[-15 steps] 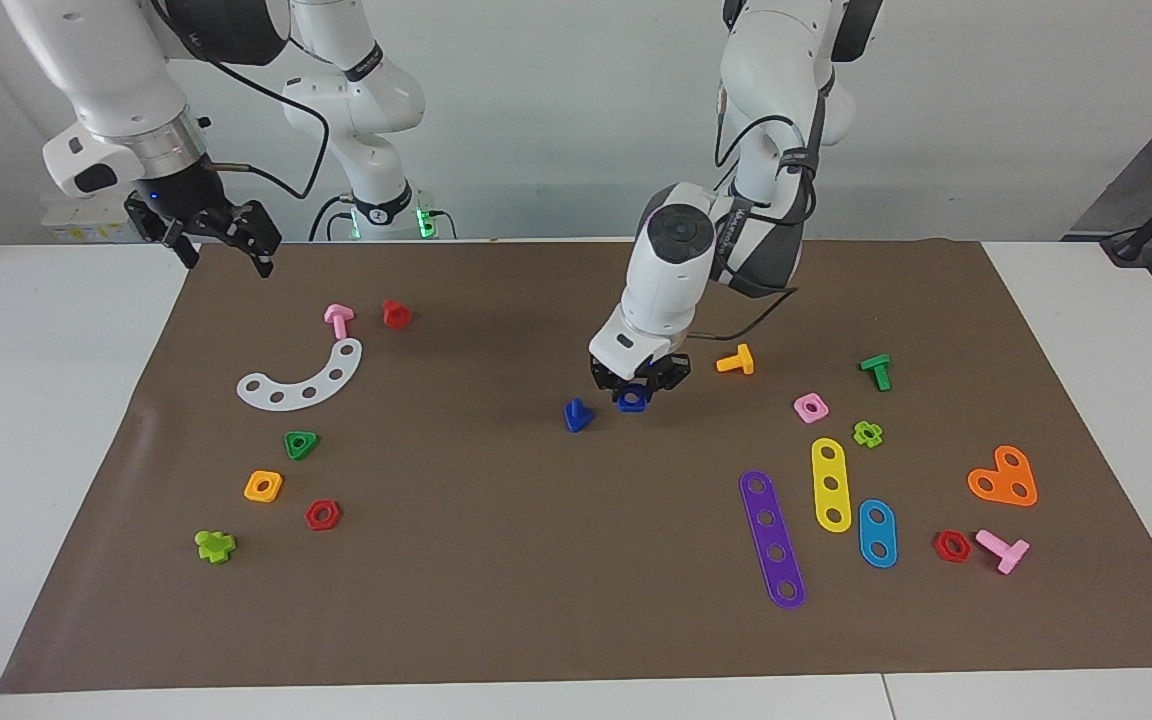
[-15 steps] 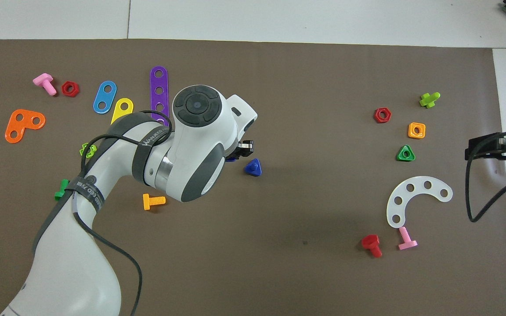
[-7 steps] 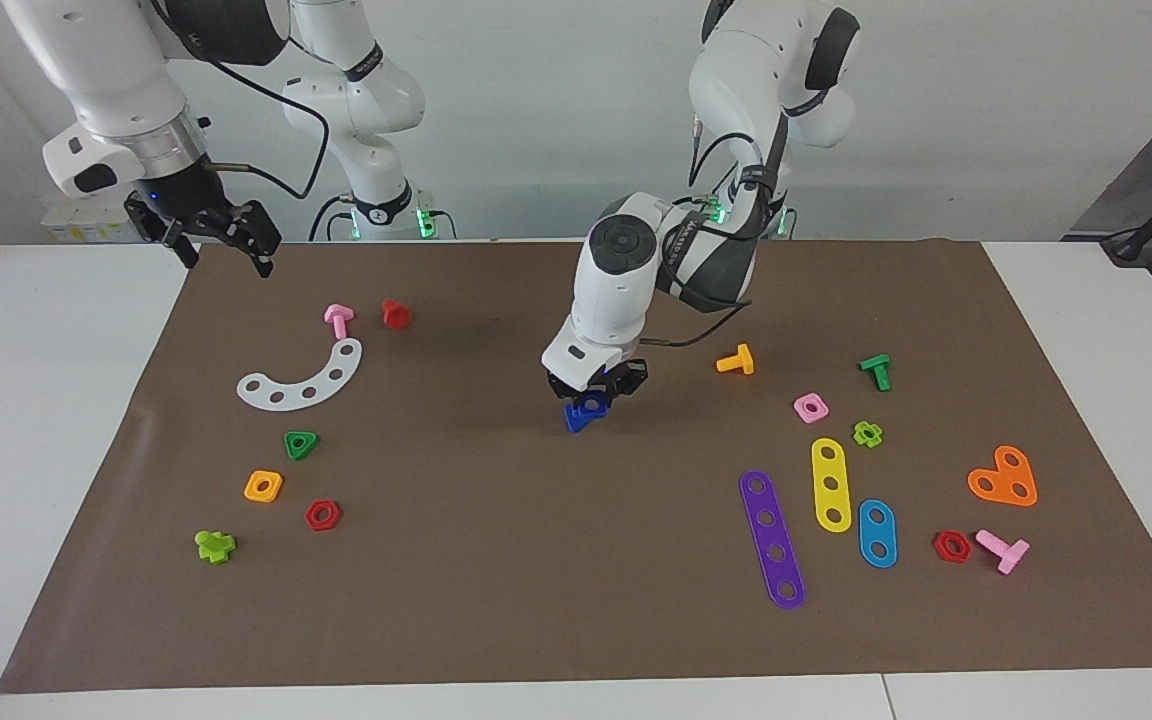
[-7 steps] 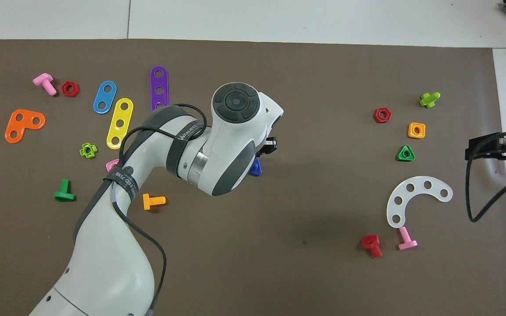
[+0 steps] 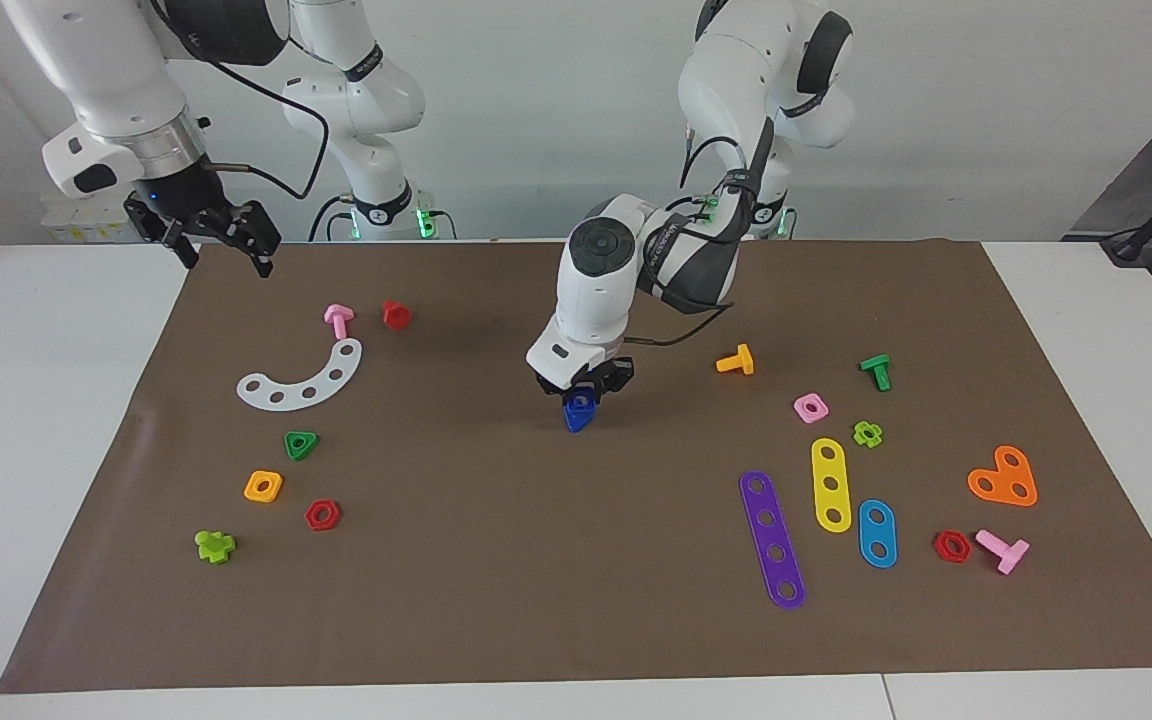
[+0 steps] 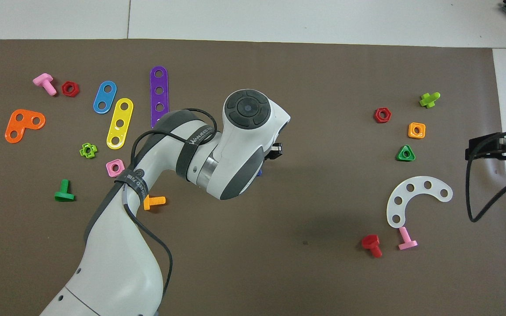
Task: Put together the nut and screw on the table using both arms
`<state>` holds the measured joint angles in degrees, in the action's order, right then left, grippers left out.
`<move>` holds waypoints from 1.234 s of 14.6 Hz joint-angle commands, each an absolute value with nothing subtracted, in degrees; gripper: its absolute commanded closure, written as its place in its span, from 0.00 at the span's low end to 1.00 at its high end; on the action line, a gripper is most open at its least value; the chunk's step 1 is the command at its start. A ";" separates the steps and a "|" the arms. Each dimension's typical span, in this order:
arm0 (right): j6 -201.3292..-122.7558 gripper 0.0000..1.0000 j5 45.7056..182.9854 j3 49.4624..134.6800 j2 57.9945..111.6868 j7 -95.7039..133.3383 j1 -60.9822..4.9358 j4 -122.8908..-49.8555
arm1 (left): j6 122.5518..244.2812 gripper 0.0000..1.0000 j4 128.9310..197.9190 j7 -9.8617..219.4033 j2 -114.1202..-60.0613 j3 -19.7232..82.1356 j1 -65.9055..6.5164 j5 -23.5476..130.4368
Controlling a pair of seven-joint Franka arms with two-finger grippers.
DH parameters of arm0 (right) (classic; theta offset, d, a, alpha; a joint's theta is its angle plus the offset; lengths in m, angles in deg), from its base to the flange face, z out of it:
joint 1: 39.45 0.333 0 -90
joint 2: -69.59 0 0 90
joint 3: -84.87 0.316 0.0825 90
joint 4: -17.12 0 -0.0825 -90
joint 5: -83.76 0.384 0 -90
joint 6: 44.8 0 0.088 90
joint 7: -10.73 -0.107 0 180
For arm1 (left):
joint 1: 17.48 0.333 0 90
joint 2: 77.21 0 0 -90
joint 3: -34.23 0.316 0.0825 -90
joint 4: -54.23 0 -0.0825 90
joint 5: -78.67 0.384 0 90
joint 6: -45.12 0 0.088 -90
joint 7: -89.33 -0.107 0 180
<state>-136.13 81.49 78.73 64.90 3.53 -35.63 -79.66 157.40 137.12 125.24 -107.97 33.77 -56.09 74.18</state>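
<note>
Partway through: nut (image 5: pixel 583 401) pinched in left gripper (image 5: pixel 584 393), poised directly over screw (image 5: pixel 574 419) mid-mat, not yet seated; right gripper (image 5: pixel 221 235) spread, waiting at ten o'clock

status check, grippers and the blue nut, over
Left gripper shut on nut, directly over screw. Right gripper open, waiting above mat's side edge. Nothing in the way.

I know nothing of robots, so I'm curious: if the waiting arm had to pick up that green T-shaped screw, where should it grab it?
The green T-shaped screw lies on its side on the mat. Probably best to come straight down and pinch the shaft across its width: it is narrower than the flat head, and nothing crowds it.
</note>
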 commanded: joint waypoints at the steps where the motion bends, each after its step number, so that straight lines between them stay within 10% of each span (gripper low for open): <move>1: -135.94 0.00 82.96 78.89 64.14 3.70 -36.37 -80.53 | 157.35 0.99 137.54 127.12 -108.14 35.02 -57.82 74.98; 18: -136.11 0.00 82.96 78.81 64.05 3.88 -36.46 -80.62 | 165.53 0.99 145.10 129.41 -107.26 35.20 -59.14 75.33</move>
